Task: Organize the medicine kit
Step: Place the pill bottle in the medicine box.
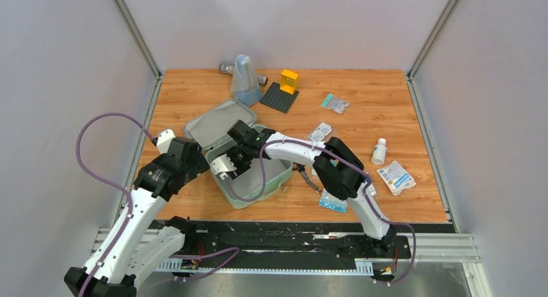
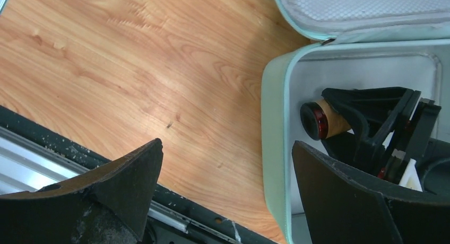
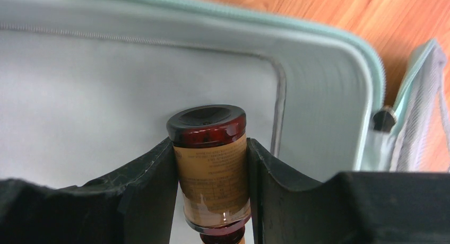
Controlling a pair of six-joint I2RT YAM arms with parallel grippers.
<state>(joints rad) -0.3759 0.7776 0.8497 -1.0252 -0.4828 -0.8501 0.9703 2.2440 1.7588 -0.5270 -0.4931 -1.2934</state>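
View from the top shows the kit (image 1: 253,201) open on the left half of the table (image 1: 388,90), its tray (image 1: 279,173) at the near side and its lid (image 1: 210,126) lying flat just behind, touching it. The right gripper (image 1: 227,164) reaches inside the tray; the left gripper (image 1: 197,158) is just beside the tray's left wall. A white bottle (image 1: 379,151) and several packets (image 1: 395,177) lie on the right, well apart from the kit; their print is too small to read. In the left wrist view the left gripper's jaws stand wide apart and hold nothing, with the tray's wall under the gap between them. Inside the tray a brown bottle (image 2: 323,119) with a tan label lies on its side in the other gripper. In the right wrist view the right gripper is closed on this bottle at its label, the dark round end pointing to the tray's far wall, close to a corner. Whether it already touches the floor I cannot tell. The label carries fine lines of print, but I cannot read any word or brand, and no logo of the kit shows. I judge the step to be laying the bottle in the tray. To do it well, the gripper should go down until the bottle rests on the floor, along the wall so that room is left for other things, then open slowly and rise straight up without catching the rim or the lid.
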